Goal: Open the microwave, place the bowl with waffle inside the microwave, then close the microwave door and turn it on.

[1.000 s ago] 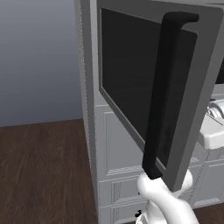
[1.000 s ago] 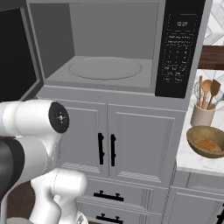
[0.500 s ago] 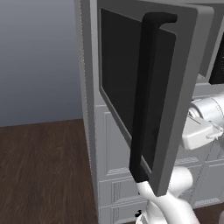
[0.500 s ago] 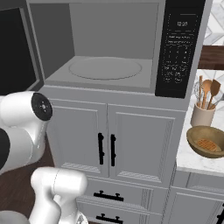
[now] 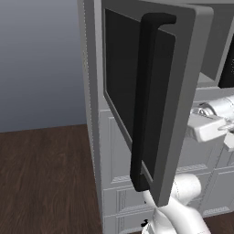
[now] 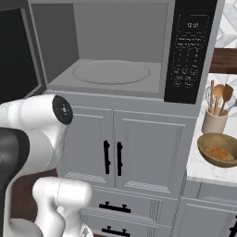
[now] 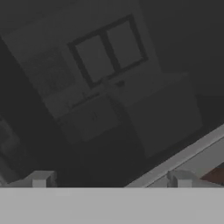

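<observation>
The microwave is built into grey cabinetry, its cavity exposed: pale grey walls and a round turntable plate on the floor, nothing on it. A black control panel runs down the right side of the cavity; it carries a small display and rows of keys, but the writing is too small to read.

The microwave door stands swung wide open to the left, a grey-framed panel with a dark tinted window. Its long black bar handle runs vertically along the free edge.

The bowl sits on the white table to the right of the microwave, below cavity level. It is wide, shallow and wooden brown, with a gridded waffle lying inside. Just behind it stands a cream crock of wooden utensils.

Below the microwave are two panelled cabinet doors with small black handles.

The tool shows two pale fingertips held apart with nothing between them, facing the dim tinted glass.
</observation>
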